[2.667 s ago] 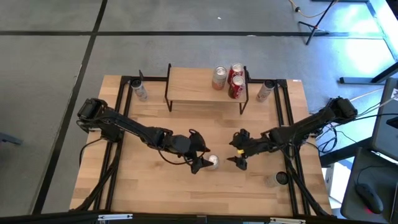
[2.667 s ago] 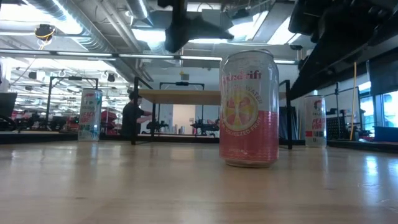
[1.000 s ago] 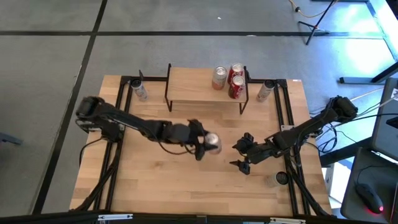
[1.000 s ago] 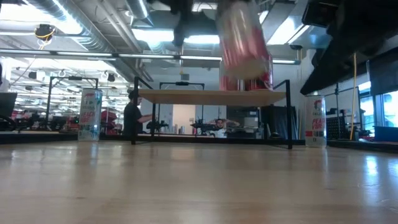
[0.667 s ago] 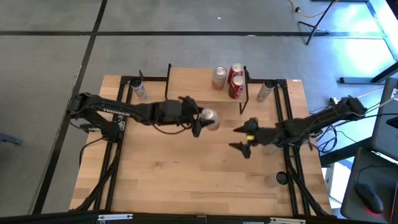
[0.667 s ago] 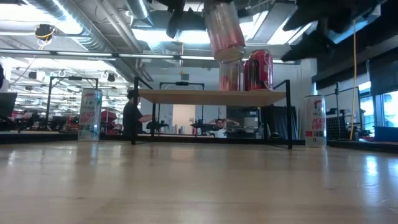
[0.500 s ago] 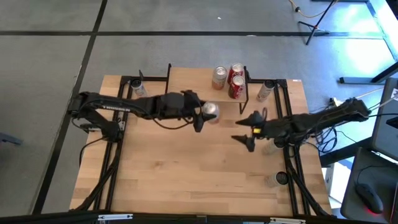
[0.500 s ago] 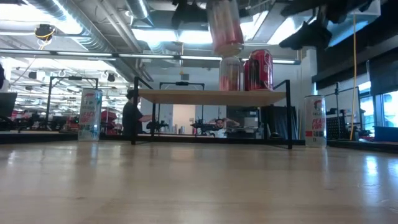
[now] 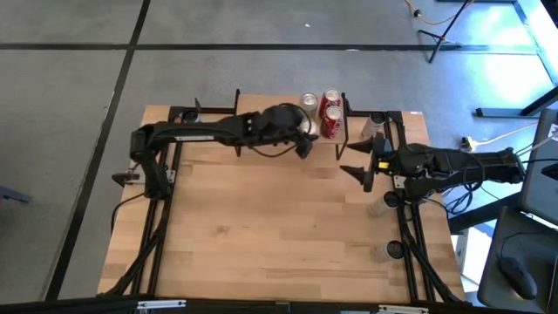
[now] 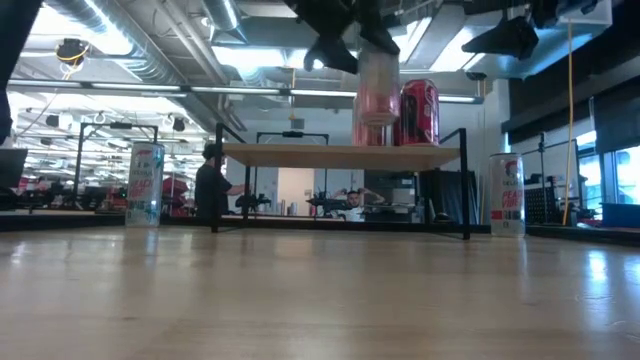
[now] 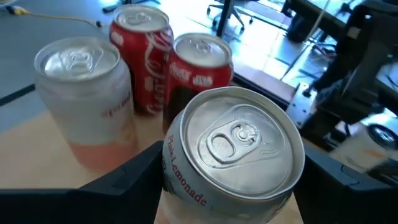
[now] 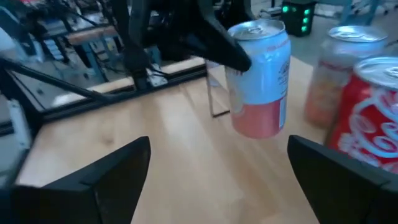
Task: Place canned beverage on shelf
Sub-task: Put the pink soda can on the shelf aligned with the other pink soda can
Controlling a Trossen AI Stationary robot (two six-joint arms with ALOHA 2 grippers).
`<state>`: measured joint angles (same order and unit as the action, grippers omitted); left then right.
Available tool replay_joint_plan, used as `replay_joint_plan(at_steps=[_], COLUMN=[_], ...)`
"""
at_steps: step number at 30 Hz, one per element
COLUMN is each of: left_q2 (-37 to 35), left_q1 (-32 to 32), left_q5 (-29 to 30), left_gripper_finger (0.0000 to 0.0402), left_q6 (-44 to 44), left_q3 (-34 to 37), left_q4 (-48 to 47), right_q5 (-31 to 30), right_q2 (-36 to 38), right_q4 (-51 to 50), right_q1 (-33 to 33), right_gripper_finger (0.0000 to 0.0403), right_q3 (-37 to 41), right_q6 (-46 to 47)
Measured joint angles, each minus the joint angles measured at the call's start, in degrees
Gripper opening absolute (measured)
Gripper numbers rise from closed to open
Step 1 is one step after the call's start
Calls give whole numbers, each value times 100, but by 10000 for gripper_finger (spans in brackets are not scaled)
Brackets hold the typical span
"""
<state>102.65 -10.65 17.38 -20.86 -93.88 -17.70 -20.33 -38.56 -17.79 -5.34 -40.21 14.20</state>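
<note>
My left gripper (image 9: 302, 138) is shut on a pink-and-silver lemonade can (image 10: 378, 85), held above the shelf (image 9: 261, 118), a low riser with a light wooden top and black legs. The can also shows in the left wrist view (image 11: 233, 140) and the right wrist view (image 12: 258, 78). On the shelf's right end stand a pale pink can (image 11: 81, 99) and two red cans (image 11: 140, 56) (image 11: 199, 68). My right gripper (image 9: 356, 167) is open and empty, off the shelf's right front corner. My left gripper pinches the can's round side wall (image 11: 177, 180) between its two fingers, on the upper half just below the rim (image 12: 239, 59). The fingers come slanting down from the table's left. The can stands upright, lifted clear above the shelf top, beside the pale pink can.
A tall can (image 9: 196, 126) stands on the table left of the shelf and another (image 9: 373, 126) right of it; they also show in the low view (image 10: 145, 185) (image 10: 507, 195). Two small round things (image 9: 384, 202) (image 9: 388, 251) sit by the right edge.
My left gripper has carried the can from the table's middle up and toward the far edge, over the shelf's right part; the can, tilted before, is now upright. My right gripper has gone toward the far and right edges, still open.
</note>
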Motion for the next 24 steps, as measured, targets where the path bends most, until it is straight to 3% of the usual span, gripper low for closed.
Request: replay_joint_plan(at_steps=[7,24], left_q2=[546,757], left_q1=[-196,-516], left_q5=[212,9], left_gripper_finger=[263,276], left_q6=[0,30], left_q3=[-364,-390], left_q4=[-13,160], right_q5=[239,293], right_q2=[183,200], right_q4=[-558,-1049], right_q1=[311,390], right_gripper_finger=[367,367], right_q3=[0,0], right_q6=[-294,-243])
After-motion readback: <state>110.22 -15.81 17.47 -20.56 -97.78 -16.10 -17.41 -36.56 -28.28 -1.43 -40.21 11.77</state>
